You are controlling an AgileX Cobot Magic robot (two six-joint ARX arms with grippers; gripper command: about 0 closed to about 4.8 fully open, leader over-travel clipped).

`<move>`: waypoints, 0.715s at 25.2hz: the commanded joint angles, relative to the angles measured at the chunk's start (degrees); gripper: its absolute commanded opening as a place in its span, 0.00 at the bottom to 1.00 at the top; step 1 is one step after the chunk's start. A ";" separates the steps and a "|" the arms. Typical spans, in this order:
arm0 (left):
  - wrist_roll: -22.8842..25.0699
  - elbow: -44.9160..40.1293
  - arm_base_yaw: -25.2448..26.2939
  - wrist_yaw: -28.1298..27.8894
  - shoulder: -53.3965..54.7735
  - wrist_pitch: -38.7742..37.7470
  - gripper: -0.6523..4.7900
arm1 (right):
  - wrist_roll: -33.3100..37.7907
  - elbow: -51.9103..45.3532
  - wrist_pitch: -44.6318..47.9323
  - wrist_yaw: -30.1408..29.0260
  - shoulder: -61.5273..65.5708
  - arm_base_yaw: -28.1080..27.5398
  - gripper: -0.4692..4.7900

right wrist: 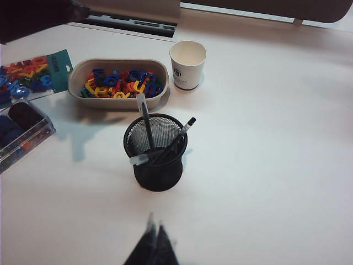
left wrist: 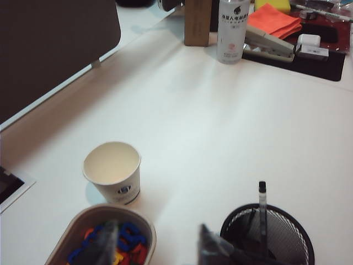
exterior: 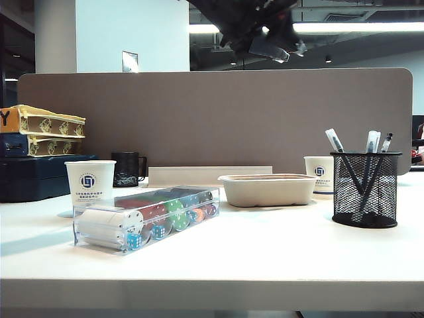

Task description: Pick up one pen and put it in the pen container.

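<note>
The pen container [exterior: 366, 189] is a black mesh cup on the right of the table, and it holds three pens. The pen [exterior: 386, 142], slim and dark with a pale section near its tip, leans against the rim [right wrist: 185, 130] and stands up inside the cup [left wrist: 262, 204]. My left gripper [left wrist: 157, 248] hangs high over the gap between the letter bowl and the container [left wrist: 267, 234]. It is open, with nothing between its fingers [left wrist: 212, 248]. It shows blurred at the top of the exterior view [exterior: 265, 40]. My right gripper [right wrist: 154, 229] is shut and empty, on the near side of the container [right wrist: 157, 152].
A pulp bowl [right wrist: 118, 102] of coloured letters and a paper cup [right wrist: 188, 65] stand just behind the container. A clear box of chips [exterior: 146, 215], a second paper cup [exterior: 89, 182] and a black mug [exterior: 127, 169] sit at the left. A divider [exterior: 212, 119] closes the back.
</note>
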 commanded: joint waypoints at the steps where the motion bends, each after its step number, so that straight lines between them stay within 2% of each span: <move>1: 1.05 0.22 0.13 0.15 -1.84 -2.27 0.40 | -0.13 0.17 2.32 0.07 -0.09 -0.02 0.08; 4: 1.36 0.22 0.52 0.15 -3.21 -3.80 0.38 | -0.13 0.17 2.91 0.07 -0.07 -0.02 0.08; 5: 1.97 0.22 0.52 0.11 -3.93 -4.90 0.32 | -0.13 0.17 2.95 0.02 0.02 -0.02 0.08; 9: 2.43 0.22 0.57 -0.07 -5.53 -7.63 0.32 | -0.13 0.17 3.02 0.00 0.22 -0.02 0.08; 12: 5.49 0.22 0.59 -3.56 -8.50 -11.28 0.31 | -0.13 0.17 3.78 -0.17 0.59 0.02 0.08; 14: 6.49 0.22 0.94 -3.48 -10.03 -12.59 0.26 | -0.13 0.17 4.15 -0.20 0.61 0.02 0.08; 18: 7.48 0.22 2.29 -4.94 -14.43 -14.10 0.26 | -0.13 0.17 4.79 -0.35 1.01 0.02 0.08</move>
